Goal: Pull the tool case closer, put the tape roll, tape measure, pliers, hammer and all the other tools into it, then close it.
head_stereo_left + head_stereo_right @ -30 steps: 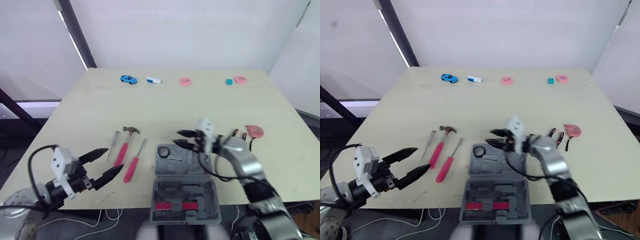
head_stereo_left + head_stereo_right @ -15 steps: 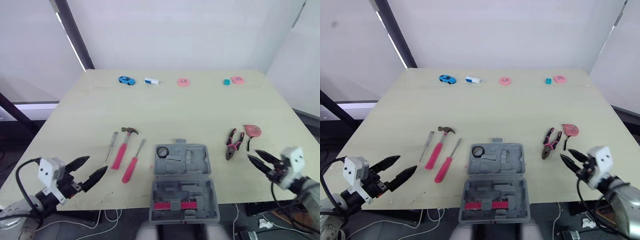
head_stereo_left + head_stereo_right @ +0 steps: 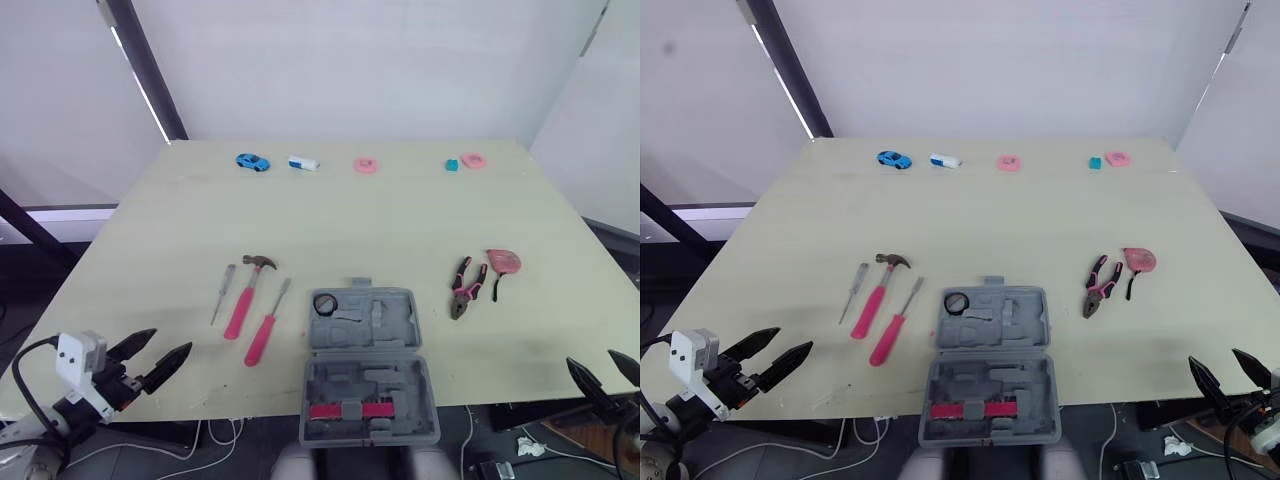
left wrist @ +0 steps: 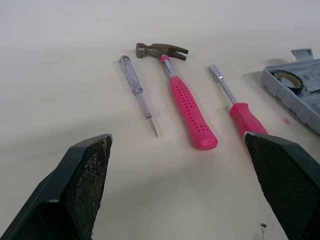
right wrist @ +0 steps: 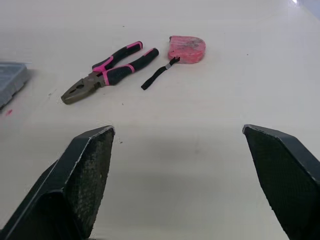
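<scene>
The grey tool case (image 3: 365, 362) lies open at the table's front middle, with a black tape roll (image 3: 325, 303) in the far-left corner of its far half. Left of it lie a pink-handled hammer (image 4: 182, 97), a slim screwdriver (image 4: 137, 92) and a pink-handled screwdriver (image 4: 240, 107). Right of the case lie the pliers (image 5: 107, 72) and the pink tape measure (image 5: 186, 49). My left gripper (image 3: 168, 342) hangs open and empty at the front-left edge, short of the hammer. My right gripper (image 3: 591, 358) stands open and empty off the front-right edge, near side of the pliers.
Along the far edge sit a blue toy car (image 3: 254, 161), a white and blue item (image 3: 304, 162), two pink discs (image 3: 366, 165) and a small teal piece (image 3: 452, 165). Bare tabletop (image 3: 360, 225) spreads between them and the tools.
My right gripper has pulled back from over the case's far-left corner to beyond the table's front-right edge, its jaws now wide. The left gripper drew back toward the front-left edge.
</scene>
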